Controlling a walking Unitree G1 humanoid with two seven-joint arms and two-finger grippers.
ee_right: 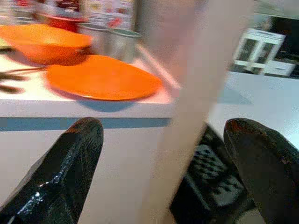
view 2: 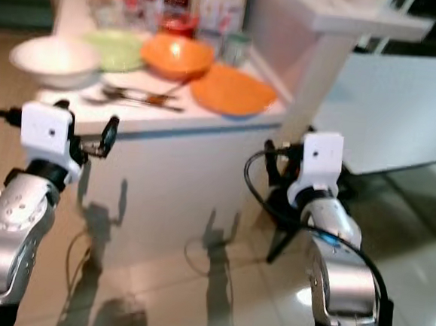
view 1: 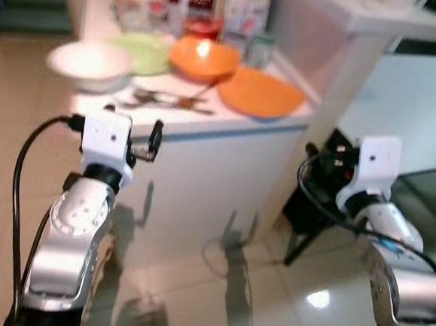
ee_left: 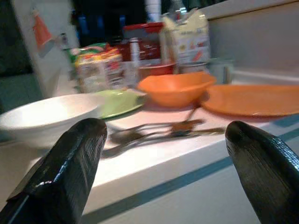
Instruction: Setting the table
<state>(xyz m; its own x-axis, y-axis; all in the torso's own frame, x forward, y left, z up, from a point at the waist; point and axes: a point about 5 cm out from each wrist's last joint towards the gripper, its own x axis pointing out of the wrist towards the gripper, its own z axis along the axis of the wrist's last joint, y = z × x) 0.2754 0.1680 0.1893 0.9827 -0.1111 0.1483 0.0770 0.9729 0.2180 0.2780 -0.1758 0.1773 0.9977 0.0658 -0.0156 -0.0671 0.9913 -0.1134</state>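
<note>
Two pincers hang short of the counter point(view 1: 205, 128) in the head view; nothing is grasped. It carries the white bowl point(view 1: 90, 64), cutlery point(view 1: 170, 100), orange bowl point(view 1: 203, 58) and orange plate point(view 1: 260, 93).

Left wrist view: left pincer point(ee_left: 168, 182) spread wide, facing the cutlery; approach level, just above the counter edge.

Right wrist view: right pincer point(ee_right: 161, 172) spread, near the counter's corner.

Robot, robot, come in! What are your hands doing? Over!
Left gripper open, raised before the counter edge. Right gripper open, empty, beside the counter. Orange plate, orange bowl, cutlery untouched. Nothing blocking.
</note>
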